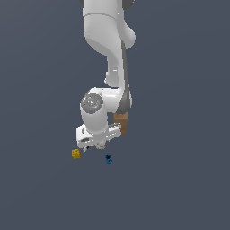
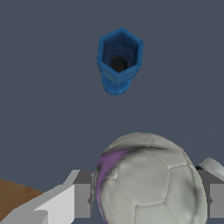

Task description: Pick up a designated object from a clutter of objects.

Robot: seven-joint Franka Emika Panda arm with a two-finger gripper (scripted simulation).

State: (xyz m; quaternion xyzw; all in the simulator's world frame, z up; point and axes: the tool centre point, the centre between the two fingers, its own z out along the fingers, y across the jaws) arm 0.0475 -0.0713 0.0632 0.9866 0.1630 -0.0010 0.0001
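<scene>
Sitting between fingers of hand: whitish ball, both pads touching, gripped.

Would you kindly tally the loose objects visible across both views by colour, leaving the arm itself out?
Whitish-grey: 1, the ball between the gripper fingers
Blue: 1, the small blue piece
Yellow: 1, the yellow block
Brown: 1, the brown box, partly hidden behind the arm
Black and white: 1, the pen-like stick by the gripper
Total: 5

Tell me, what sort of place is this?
Most likely a computer simulation, not a real room: flat, featureless grey floor, a smooth white robot arm, and toy-like items such as a blue piece and whitish ball.
</scene>
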